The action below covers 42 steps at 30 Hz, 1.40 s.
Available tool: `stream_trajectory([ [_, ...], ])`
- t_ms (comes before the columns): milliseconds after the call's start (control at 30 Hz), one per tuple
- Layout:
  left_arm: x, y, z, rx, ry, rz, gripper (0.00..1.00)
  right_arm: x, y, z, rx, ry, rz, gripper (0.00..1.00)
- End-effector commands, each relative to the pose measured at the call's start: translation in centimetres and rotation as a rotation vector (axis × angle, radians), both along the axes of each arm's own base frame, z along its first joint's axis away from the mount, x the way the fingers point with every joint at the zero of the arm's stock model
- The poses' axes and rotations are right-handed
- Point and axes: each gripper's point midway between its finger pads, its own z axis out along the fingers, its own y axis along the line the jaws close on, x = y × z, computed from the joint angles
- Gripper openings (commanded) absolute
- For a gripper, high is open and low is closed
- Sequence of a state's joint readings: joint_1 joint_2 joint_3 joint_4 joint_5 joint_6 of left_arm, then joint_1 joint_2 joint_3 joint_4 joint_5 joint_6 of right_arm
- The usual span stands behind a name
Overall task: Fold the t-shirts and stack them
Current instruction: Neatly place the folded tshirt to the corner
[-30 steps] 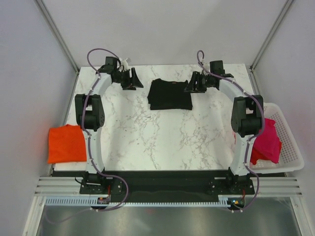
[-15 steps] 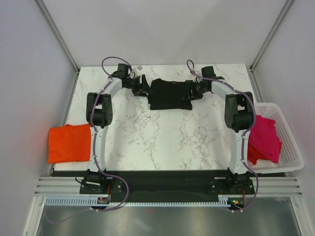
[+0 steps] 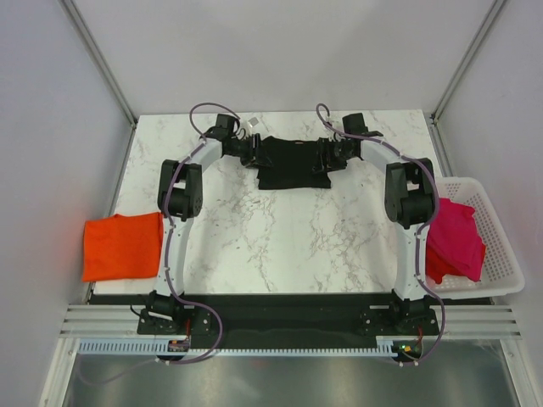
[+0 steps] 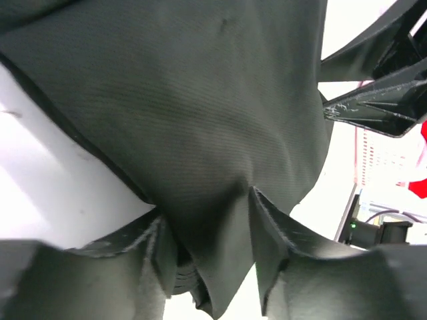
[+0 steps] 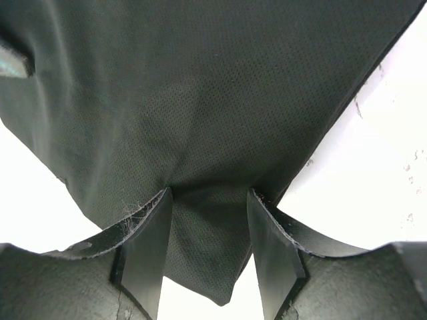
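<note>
- The black t-shirt is lying spread at the far middle of the table, and both arms are reaching in at its side edges for a fold.
- The left gripper is sitting with its jaws partly apart and a fold of cloth between them. I cannot tell whether it is truly pinching yet.
- The right gripper is standing wide astride the opposite edge, clamping nothing so far.
- To do this well, both should be biting the same depth of edge (every layer, not only the top one). They should be closing fully before lifting, then travelling together so the fold is staying square.
- Against a second ago:
  - Both grippers were standing clear of the shirt and are now coming onto it.
  - The left jaws are narrowing, while the right are not.
  - The orange t-shirt and the magenta-pink t-shirt in the basket are lying unchanged.
</note>
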State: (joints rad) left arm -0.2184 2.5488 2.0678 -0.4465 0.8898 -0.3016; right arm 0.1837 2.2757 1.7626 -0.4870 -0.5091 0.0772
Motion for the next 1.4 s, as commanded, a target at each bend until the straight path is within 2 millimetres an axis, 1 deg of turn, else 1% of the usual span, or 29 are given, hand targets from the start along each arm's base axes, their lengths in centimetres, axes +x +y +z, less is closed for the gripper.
stream_trajectory([
  [0, 0.0, -0.5, -1.3, -0.02, 0.04, 0.009, 0.46, -0.1, 0.8, 0.8, -0.033, -0.042, 0.041, 0.57],
  [33, 0.0, -0.6, -1.3, -0.025, 0.042, 0.008, 0.4, -0.3, 0.9, 0.9, -0.037, -0.042, 0.045, 0.57],
  [67, 0.0, -0.6, -1.2, -0.03, 0.043, 0.007, 0.27, -0.5, 1.1, 1.6, -0.044, -0.055, 0.052, 0.57],
  [133, -0.1, -0.7, -1.1, -0.031, 0.043, 0.007, 0.14, -0.6, 1.1, 2.3, -0.059, -0.075, 0.062, 0.57],
  [167, -0.1, -0.7, -0.6, -0.034, 0.038, 0.004, 0.06, -0.4, 0.7, 3.6, -0.075, -0.105, 0.051, 0.57],
  [233, -0.5, -0.5, -0.3, -0.036, 0.038, -0.003, 0.02, -0.3, 0.1, 4.9, -0.11, -0.148, 0.06, 0.57],
  [267, -1.0, -0.4, -0.1, -0.042, 0.05, -0.013, 0.02, -0.1, -0.2, 6.8, -0.119, -0.193, 0.059, 0.57],
  [300, -1.3, -0.3, 0.7, -0.045, 0.043, -0.022, 0.02, 0.0, -0.5, 7.6, -0.139, -0.217, 0.06, 0.57],
  [333, -1.7, 0.0, 1.1, -0.049, 0.039, -0.032, 0.02, -0.1, -0.7, 9.5, -0.155, -0.264, 0.077, 0.57],
  [433, -3.0, 1.4, 2.7, -0.042, 0.038, -0.051, 0.02, -0.2, -1.7, 11.9, -0.197, -0.332, 0.092, 0.57],
  [467, -4.2, 2.4, 2.7, -0.024, 0.1, -0.052, 0.02, -0.4, -1.9, 13.5, -0.199, -0.366, 0.095, 0.57],
  [500, -4.7, 2.8, 3.2, -0.013, 0.098, -0.066, 0.02, -0.5, -2.0, 14.1, -0.202, -0.381, 0.1, 0.57],
  [533, -5.2, 3.4, 2.9, 0.009, 0.075, -0.096, 0.02, -0.7, -2.4, 14.4, -0.213, -0.387, 0.098, 0.57],
  [567, -6.8, 4.4, 2.4, 0.045, 0.147, -0.1, 0.02, -0.9, -2.7, 15.4, -0.217, -0.409, 0.097, 0.57],
  [667, -9.1, 6.4, 1.8, 0.116, 0.174, -0.152, 0.02, -1.8, -3.6, 16.6, -0.222, -0.431, 0.093, 0.57],
  [700, -10.7, 7.1, 2.3, 0.132, 0.199, -0.18, 0.02, -2.2, -4.0, 16.2, -0.223, -0.422, 0.094, 0.57],
  [733, -11.4, 7.6, 2.4, 0.157, 0.204, -0.19, 0.02, -2.7, -4.0, 17.0, -0.215, -0.439, 0.103, 0.57],
  [800, -13.8, 8.7, 1.9, 0.199, 0.249, -0.212, 0.02, -3.2, -4.3, 17.3, -0.217, -0.446, 0.113, 0.56],
  [833, -14.4, 9.4, 2.8, 0.241, 0.204, -0.228, 0.02, -3.8, -4.3, 17.8, -0.203, -0.453, 0.12, 0.56],
  [867, -16.0, 10.0, 2.1, 0.267, 0.237, -0.24, 0.02, -4.2, -4.4, 18.1, -0.197, -0.456, 0.123, 0.56],
  [900, -16.9, 10.6, 2.3, 0.293, 0.227, -0.261, 0.02, -4.6, -4.7, 18.0, -0.193, -0.452, 0.122, 0.56],
  [933, -17.7, 11.4, 2.1, 0.343, 0.227, -0.27, 0.02, -5.2, -4.7, 19.1, -0.186, -0.474, 0.125, 0.56],
  [1000, -19.8, 12.6, 3.0, 0.391, 0.207, -0.288, 0.02, -6.4, -4.7, 19.2, -0.182, -0.481, 0.154, 0.56],
  [1033, -20.7, 13.5, 2.9, 0.438, 0.211, -0.296, 0.02, -7.0, -4.8, 20.5, -0.178, -0.511, 0.151, 0.56],
  [1167, -25.3, 16.0, 4.4, 0.529, 0.194, -0.304, 0.02, -9.8, -5.0, 22.2, -0.169, -0.55, 0.166, 0.56],
  [1200, -25.9, 16.5, 4.7, 0.542, 0.186, -0.303, 0.02, -10.6, -5.1, 21.8, -0.167, -0.541, 0.167, 0.56],
  [1233, -27.2, 17.5, 4.6, 0.56, 0.215, -0.292, 0.02, -11.4, -5.3, 22.9, -0.161, -0.568, 0.161, 0.56],
  [1300, -28.1, 18.5, 5.7, 0.579, 0.179, -0.271, 0.02, -12.9, -5.2, 23.4, -0.143, -0.581, 0.163, 0.56],
  [1367, -29.7, 20.1, 5.7, 0.614, 0.199, -0.253, 0.02, -13.8, -5.2, 23.5, -0.134, -0.584, 0.161, 0.56],
])
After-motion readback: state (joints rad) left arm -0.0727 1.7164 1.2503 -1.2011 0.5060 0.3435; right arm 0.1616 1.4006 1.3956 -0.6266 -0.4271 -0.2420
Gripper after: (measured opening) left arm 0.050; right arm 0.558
